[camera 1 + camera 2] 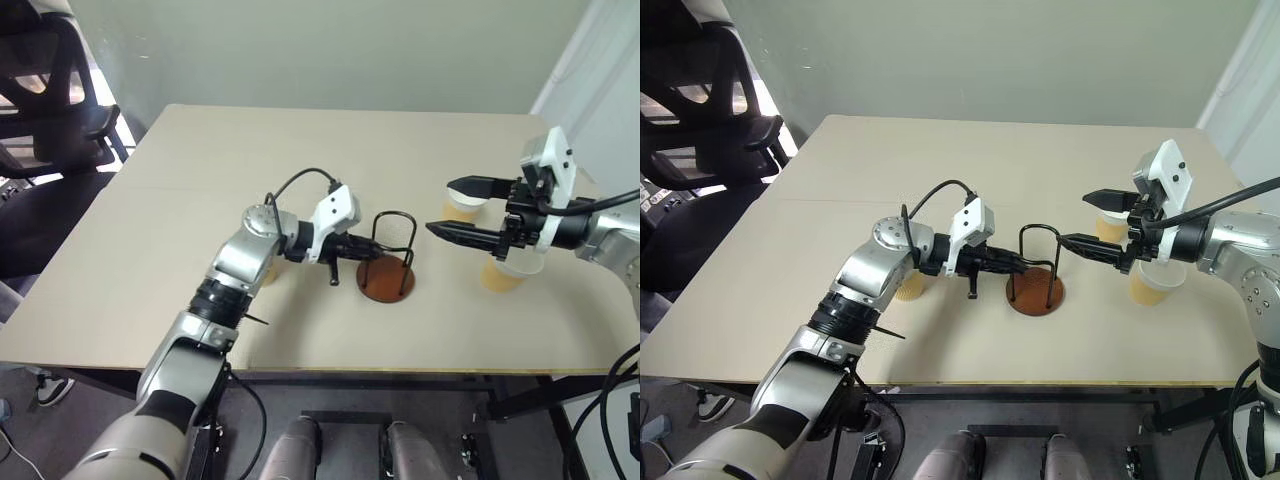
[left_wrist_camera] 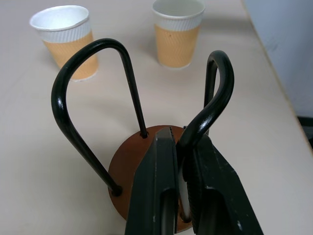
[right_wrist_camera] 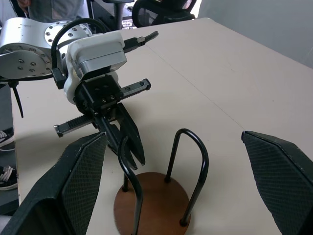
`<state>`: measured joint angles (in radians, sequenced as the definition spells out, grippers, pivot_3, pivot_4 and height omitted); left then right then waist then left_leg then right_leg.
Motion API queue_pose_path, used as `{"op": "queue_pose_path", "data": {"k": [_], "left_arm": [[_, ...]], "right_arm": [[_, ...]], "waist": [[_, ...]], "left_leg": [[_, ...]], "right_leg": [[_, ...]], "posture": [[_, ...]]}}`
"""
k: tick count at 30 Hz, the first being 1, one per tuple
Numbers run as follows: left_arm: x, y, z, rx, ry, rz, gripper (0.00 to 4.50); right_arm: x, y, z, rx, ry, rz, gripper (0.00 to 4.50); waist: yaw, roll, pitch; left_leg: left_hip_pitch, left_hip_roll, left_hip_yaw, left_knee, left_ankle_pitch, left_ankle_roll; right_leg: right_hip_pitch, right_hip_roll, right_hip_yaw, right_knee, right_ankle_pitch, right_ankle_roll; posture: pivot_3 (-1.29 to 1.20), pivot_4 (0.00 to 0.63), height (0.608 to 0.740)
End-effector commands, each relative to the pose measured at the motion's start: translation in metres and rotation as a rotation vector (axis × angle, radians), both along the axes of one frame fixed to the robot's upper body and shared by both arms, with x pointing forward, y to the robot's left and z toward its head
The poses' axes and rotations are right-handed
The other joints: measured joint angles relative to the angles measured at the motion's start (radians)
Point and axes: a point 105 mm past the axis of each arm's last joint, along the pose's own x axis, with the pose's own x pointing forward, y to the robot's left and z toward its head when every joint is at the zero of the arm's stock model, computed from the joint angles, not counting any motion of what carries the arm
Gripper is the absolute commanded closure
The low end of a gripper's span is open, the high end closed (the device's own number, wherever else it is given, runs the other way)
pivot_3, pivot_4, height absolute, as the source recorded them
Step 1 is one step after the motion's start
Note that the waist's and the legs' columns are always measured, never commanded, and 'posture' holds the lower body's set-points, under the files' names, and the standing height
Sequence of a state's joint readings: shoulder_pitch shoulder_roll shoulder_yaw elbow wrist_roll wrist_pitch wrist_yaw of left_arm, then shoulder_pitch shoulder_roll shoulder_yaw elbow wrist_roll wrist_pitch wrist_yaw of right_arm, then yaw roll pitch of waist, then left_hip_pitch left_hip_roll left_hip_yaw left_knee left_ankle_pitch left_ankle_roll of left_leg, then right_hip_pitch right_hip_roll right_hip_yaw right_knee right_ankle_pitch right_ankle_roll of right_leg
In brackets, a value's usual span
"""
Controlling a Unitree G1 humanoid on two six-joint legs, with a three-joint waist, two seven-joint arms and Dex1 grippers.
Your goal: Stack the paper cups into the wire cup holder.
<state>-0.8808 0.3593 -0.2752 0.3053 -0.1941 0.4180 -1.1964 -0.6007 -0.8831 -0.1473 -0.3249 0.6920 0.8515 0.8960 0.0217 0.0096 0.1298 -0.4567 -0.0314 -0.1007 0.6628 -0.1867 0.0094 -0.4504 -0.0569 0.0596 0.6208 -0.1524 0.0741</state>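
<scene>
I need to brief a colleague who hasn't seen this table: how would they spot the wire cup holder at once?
Look near the front middle of the beige table, between the two robot arms. The wire cup holder is a reddish-brown disc with black wire loops rising from it, one loop pinched by the left gripper. Unlike the paper cups nearby, it is dark and see-through.

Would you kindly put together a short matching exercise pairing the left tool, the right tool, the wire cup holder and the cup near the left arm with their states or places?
Things:
1. left tool
2. right tool
3. wire cup holder
4. paper cup near the left arm

States or places:
A. open, holding nothing
B. shut on a wire loop
C. partly hidden behind the arm
D. standing on the table, no cup in it

Pairs: 1-B, 2-A, 3-D, 4-C
</scene>
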Motion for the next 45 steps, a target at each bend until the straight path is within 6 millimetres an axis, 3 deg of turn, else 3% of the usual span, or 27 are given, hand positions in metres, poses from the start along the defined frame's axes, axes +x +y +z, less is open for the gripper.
{"op": "queue_pose_path", "data": {"k": [1,12,16,25,30,36,41,45], "left_arm": [[-0.009,-0.003,0.003,-0.006,0.021,-0.039,4.48],[-0.022,-0.002,-0.002,0.033,0.035,-0.09,4.48],[-0.024,-0.005,-0.003,0.029,0.043,-0.098,3.34],[-0.028,-0.007,-0.005,0.029,0.038,-0.108,0.09],[-0.026,0.0,0.003,0.027,-0.004,-0.099,0.04],[-0.01,0.029,0.021,0.025,-0.045,-0.016,0.04],[-0.001,0.048,0.043,-0.037,-0.062,0.035,0.04],[0.014,0.06,0.073,-0.135,-0.08,0.124,0.04]], "right_arm": [[-0.005,-0.001,0.012,-0.012,-0.056,0.007,0.0],[-0.005,-0.001,0.012,-0.011,-0.056,0.009,0.0],[-0.005,0.0,0.012,-0.011,-0.056,0.01,0.0],[-0.005,0.0,0.011,-0.019,-0.054,0.01,0.0],[-0.004,-0.006,0.013,-0.018,-0.037,-0.004,0.0],[-0.004,-0.017,0.018,-0.014,-0.021,-0.023,0.0],[0.007,-0.024,0.022,-0.008,-0.042,-0.069,0.0],[0.029,-0.037,0.018,-0.101,-0.08,-0.139,0.0]], "waist": [[0.0,0.0,0.0],[0.002,0.0,0.0],[0.002,0.0,0.0],[0.002,0.0,0.0],[0.002,0.0,0.0],[0.002,0.0,0.0],[0.002,0.0,0.0],[0.002,0.0,0.0]], "left_leg": [[0.0,0.0,0.0,0.0,0.0,0.0],[-0.002,0.0,0.0,0.0,-0.005,0.004],[-0.002,0.0,0.001,0.0,-0.005,0.005],[-0.002,0.0,0.001,0.001,-0.005,0.005],[-0.002,0.0,0.001,0.001,-0.005,0.005],[-0.002,0.0,0.001,0.001,-0.005,0.004],[-0.003,0.0,0.001,0.001,-0.005,0.004],[-0.003,0.0,0.001,0.001,-0.005,0.005]], "right_leg": [[0.0,0.0,0.0,-0.001,0.0,0.0],[0.002,0.0,0.0,-0.01,0.002,0.003],[0.002,-0.001,0.0,-0.011,0.002,0.003],[0.002,-0.001,0.0,-0.01,0.002,0.003],[0.002,-0.001,0.0,-0.011,0.002,0.003],[0.002,0.0,0.0,-0.01,0.002,0.003],[0.002,-0.001,0.0,-0.01,0.003,0.003],[0.001,-0.001,0.0,-0.01,0.003,0.003]], "posture": [[0.0,0.15,0.74],[0.0,0.15,0.74],[0.0,0.15,0.74],[0.0,0.15,0.74],[0.0,0.15,0.74],[0.0,0.15,0.74],[0.0,0.15,0.74],[0.0,0.15,0.74]]}}
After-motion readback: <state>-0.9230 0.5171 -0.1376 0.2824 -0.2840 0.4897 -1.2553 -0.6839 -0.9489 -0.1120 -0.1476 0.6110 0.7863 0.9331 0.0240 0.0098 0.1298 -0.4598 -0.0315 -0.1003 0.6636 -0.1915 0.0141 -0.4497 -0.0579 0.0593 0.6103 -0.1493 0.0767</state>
